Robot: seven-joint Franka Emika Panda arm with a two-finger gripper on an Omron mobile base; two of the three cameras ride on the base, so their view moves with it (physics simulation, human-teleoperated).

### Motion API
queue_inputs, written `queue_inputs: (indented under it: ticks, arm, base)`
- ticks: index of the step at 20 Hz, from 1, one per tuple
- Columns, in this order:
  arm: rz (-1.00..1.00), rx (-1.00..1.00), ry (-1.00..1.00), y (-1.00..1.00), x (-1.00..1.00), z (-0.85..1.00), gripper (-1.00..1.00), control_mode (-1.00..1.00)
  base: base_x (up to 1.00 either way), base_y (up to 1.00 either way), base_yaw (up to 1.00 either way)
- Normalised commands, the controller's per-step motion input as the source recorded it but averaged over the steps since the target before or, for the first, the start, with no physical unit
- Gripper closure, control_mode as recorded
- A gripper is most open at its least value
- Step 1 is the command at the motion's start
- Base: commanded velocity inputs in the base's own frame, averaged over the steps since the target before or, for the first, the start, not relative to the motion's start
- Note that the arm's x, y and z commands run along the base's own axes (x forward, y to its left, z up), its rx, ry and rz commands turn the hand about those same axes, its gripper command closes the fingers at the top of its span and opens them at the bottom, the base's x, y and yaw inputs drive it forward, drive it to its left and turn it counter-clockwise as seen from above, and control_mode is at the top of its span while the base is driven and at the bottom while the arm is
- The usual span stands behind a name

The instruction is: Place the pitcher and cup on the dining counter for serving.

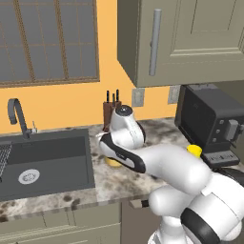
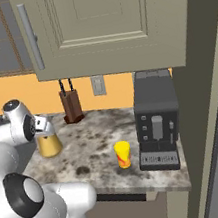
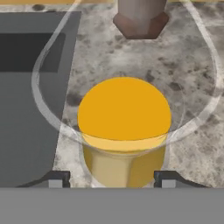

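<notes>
Gripper (image 3: 112, 179) is seen directly above the pitcher (image 3: 124, 131), looking down its mouth; golden-yellow liquid is centred between the jaws. The fingertips (image 3: 56, 178) are set apart, one on each side of the glass neck; contact with the glass cannot be told. The knife block (image 3: 141, 17) stands beyond the jaws, the sink (image 3: 26, 87) to one side. The cup (image 2: 122, 154) is noted well apart from the jaws, just beside the coffee machine (image 2: 156, 120) on the counter (image 2: 93, 154).
</notes>
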Motion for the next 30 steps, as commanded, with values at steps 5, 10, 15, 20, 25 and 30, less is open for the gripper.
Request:
queue_inputs:
  ticks: [5, 10, 15, 20, 25, 30]
  arm:
    - [0.00, 0.00, 0.00, 0.00, 0.00, -0.01, 1.00, -1.00]
    - [0.00, -0.02, -0.12, 0.00, -0.20, 0.03, 1.00, -1.00]
    - [0.00, -0.05, -0.25, 0.00, -0.59, 0.35, 1.00, -1.00]
    - [0.00, 0.00, -0.18, -0.08, -0.78, 0.89, 1.00, -1.00]
    - [0.01, 0.03, -0.07, -0.51, -0.98, 0.95, 1.00, -1.00]
    - [0.05, 0.13, -0.01, -0.90, -1.00, 0.64, 1.00, -1.00]
  base:
    - [0.00, 0.00, 0.00]
    - [0.00, 0.00, 0.00]
    - [0.00, 0.00, 0.00]
    - [0.00, 0.00, 0.00]
    - [0.00, 0.00, 0.00]
    - [0.00, 0.00, 0.00]
